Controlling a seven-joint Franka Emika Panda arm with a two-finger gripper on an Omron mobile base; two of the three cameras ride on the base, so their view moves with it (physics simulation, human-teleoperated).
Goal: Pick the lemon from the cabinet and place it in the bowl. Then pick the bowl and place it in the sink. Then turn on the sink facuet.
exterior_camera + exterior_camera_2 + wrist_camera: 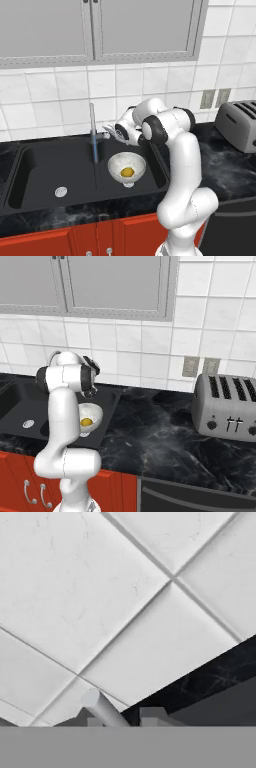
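A: Small yellow lemon (127, 172) sits in the marbled white bowl (114, 164), right basin of your black sink (45, 165) – faucet step?

B: Yes – gripper (106, 130) open, empty, beside the slim grey faucet (92, 131); nudge its lever

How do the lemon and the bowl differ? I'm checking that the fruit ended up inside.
The lemon is small and yellow; the bowl is much wider and white with faint grey marbling. The lemon is a solid round fruit lying inside; the bowl is an open footed dish holding it. Both sit in the right basin of the sink, and both are round.
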